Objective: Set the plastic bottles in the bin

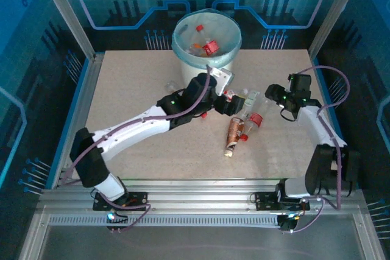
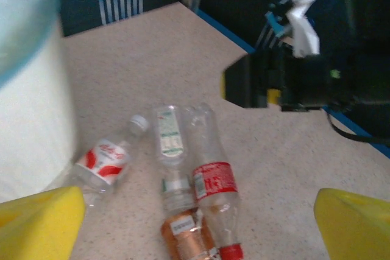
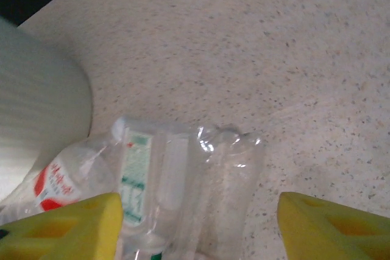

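Tabletop (image 1: 134, 101): bin (image 1: 183, 59) stands at the middle of the far edge, with some plastic bottles (image 1: 210, 47) already inside. The loose cluster lies flat just on the near side of the bin. Your left gripper (image 2: 196, 226) is over it, fingers spread wide and empty, so I judge this the nearer arm. Right gripper (image 3: 198, 226) is also parted, holding nothing, on the cluster's right-edge side. Red-label bottle (image 2: 213, 181) sits between your left fingers with its long axis running away from them and its cap toward the wrist, so closing would pinch across its width. Green-label bottle (image 2: 169, 141) lies alongside, touching it.
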